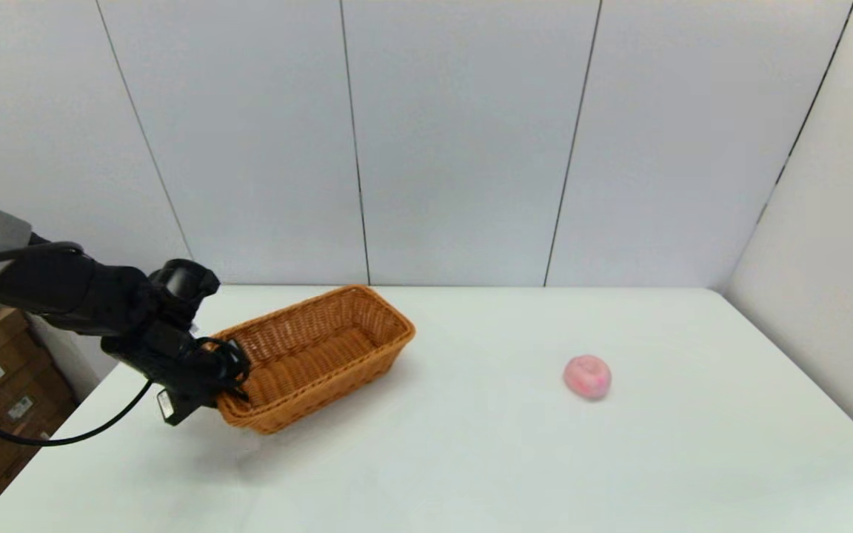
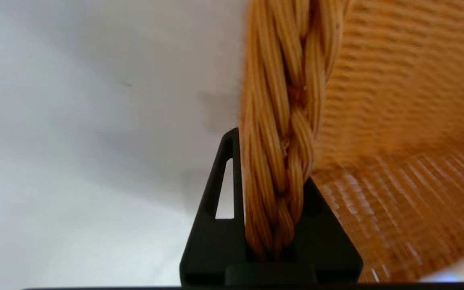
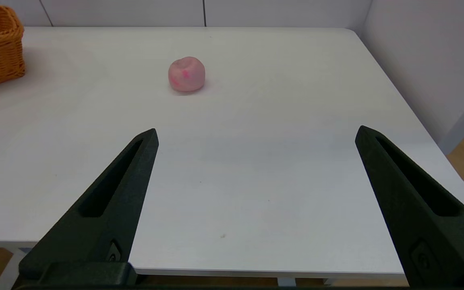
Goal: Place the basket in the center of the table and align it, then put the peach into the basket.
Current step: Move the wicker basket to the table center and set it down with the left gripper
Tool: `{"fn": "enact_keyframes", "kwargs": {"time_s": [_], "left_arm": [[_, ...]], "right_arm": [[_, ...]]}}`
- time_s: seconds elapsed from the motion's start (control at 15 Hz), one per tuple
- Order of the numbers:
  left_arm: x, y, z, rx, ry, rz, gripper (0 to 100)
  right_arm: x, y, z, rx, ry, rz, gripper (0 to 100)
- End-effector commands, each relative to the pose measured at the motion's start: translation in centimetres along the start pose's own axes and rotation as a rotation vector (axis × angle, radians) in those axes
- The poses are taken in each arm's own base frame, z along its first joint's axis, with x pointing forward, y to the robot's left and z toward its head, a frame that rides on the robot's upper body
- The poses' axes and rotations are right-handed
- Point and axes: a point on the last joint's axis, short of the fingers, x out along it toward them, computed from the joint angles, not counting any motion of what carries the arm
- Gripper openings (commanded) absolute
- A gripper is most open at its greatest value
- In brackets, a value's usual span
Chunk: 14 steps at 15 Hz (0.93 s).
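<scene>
While the left gripper (image 1: pixel 230 374) clamps the near end of the basket (image 1: pixel 315 355), that end rides tilted above the table (image 1: pixel 471 444); peach (image 1: pixel 587 376) well off to its right. Left wrist: fingers (image 2: pixel 220 193) pinch braided rim (image 2: pixel 284 121). Right wrist: right gripper (image 3: pixel 256 135) spread wide, empty, short of table edge; peach ahead.

Left arm at work, right arm parked

The left arm reaches in from the table's left side, its left gripper (image 1: pixel 230 370) clamped tight on the braided rim of the basket (image 1: pixel 323 348), one finger (image 2: pixel 220 193) on each side of the rim. The right gripper (image 3: pixel 256 137) hangs off the table's near edge, fingers spread wide apart.
</scene>
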Motion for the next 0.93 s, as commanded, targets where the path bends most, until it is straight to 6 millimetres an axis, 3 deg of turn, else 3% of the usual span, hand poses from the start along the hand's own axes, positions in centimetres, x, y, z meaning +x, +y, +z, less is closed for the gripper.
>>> {"fn": "enact_keyframes", "kwargs": {"time_s": [0.07,0.33,0.47,0.6,0.93], "left_arm": [[-4.2,-0.6,-0.1,0.016,0.057,-0.239,0],[-5.7,-1.0,-0.6,0.056,0.073,-0.307,0],[-5.5,-1.5,-1.7,0.155,0.103,-0.286,0],[-5.5,-3.1,-3.5,0.298,0.149,-0.274,0],[-3.4,-7.3,-7.8,0.554,0.195,-0.209,0]], "right_arm": [[0.0,0.0,0.0,0.000,0.003,0.002,100],[0.0,0.0,0.0,-0.007,0.001,0.005,100],[0.0,0.0,0.0,-0.010,0.001,0.005,100],[0.0,0.0,0.0,-0.010,0.001,0.006,100],[0.0,0.0,0.0,-0.012,0.001,0.008,100]]}}
